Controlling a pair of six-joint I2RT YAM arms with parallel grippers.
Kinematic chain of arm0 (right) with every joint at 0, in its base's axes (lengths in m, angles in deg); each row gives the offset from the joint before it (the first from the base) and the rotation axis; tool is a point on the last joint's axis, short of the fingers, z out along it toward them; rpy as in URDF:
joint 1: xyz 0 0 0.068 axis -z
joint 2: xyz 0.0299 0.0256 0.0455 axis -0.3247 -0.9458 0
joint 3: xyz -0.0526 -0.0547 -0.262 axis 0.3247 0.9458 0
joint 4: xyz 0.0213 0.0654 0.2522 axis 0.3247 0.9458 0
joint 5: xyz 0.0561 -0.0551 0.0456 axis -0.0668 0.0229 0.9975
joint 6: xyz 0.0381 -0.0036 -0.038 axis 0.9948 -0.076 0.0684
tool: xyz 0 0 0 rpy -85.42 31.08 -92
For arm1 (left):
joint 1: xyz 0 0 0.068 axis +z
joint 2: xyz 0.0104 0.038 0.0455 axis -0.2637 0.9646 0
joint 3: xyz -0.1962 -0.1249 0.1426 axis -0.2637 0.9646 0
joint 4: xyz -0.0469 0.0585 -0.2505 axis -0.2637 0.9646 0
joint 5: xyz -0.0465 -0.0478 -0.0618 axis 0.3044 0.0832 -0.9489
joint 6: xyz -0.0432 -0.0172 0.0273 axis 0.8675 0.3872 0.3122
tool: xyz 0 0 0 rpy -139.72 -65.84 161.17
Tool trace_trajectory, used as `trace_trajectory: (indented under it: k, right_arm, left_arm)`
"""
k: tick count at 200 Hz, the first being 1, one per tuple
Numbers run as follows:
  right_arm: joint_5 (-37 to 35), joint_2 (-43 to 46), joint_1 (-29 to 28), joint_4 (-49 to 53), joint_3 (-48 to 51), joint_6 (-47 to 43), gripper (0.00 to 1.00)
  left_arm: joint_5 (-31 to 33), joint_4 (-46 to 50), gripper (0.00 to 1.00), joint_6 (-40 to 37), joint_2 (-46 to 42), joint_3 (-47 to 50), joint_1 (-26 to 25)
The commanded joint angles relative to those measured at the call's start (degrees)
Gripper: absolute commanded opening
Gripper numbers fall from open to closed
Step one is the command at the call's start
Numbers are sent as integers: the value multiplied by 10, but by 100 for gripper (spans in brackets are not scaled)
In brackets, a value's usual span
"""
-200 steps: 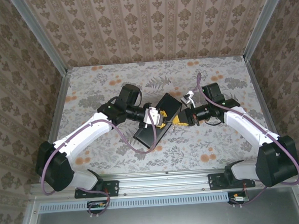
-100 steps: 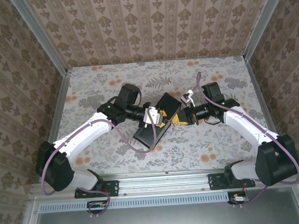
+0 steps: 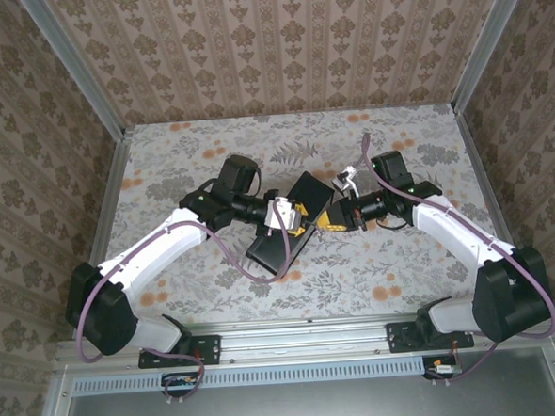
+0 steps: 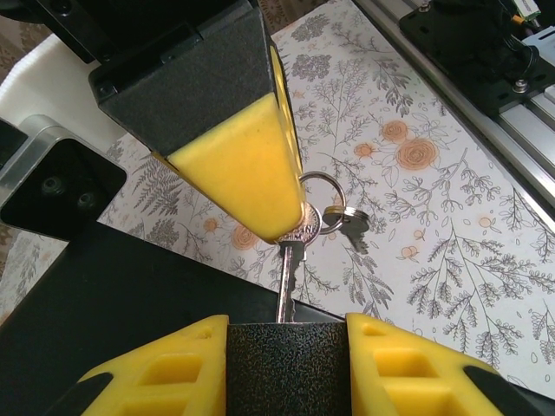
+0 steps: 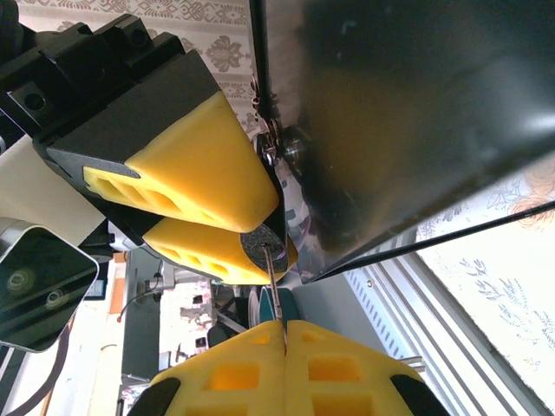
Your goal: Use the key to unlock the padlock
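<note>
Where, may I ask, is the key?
Centre of the left wrist view: the key, pinched by the right gripper, enters the padlock in the left gripper.

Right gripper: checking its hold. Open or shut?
Shut on the key: right wrist view shows the right gripper with pads pressed together, key emerging between them.

The back wall (image 3: 287,47) at 12 o'clock, the left wall (image 3: 19,139) at 9 and the right wall (image 3: 535,107) at 3 wear striped brown damask wallpaper. Aluminium posts (image 3: 71,65) rise at 11 and 1 o'clock. The table (image 3: 189,147) shows pale cloth with grey ferns and orange flowers. At 6 o'clock a metal rail (image 3: 304,329) lies above a grey panel (image 3: 309,409); the light is soft and even
</note>
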Motion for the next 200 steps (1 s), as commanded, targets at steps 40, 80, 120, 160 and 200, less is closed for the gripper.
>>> trace_trajectory:
  k: [40,80,120,160,200]
  right_arm:
    - [-50,26,-24,13,-50,-22,0]
    - [-67,15,-37,21,-68,-40,0]
    - [-85,-7,-54,40,-91,-71,0]
    - [-70,-35,-61,-16,-101,-41,0]
    - [-61,-65,-71,-59,-111,-12,0]
  left_arm:
    - [-53,-22,13,-6,-6,-19,-5]
    - [-74,-7,13,-3,-1,-27,-1]
    - [-98,-18,13,10,5,-28,13]
    - [-107,-14,12,11,6,-35,13]
    - [-111,-29,12,20,11,-33,7]
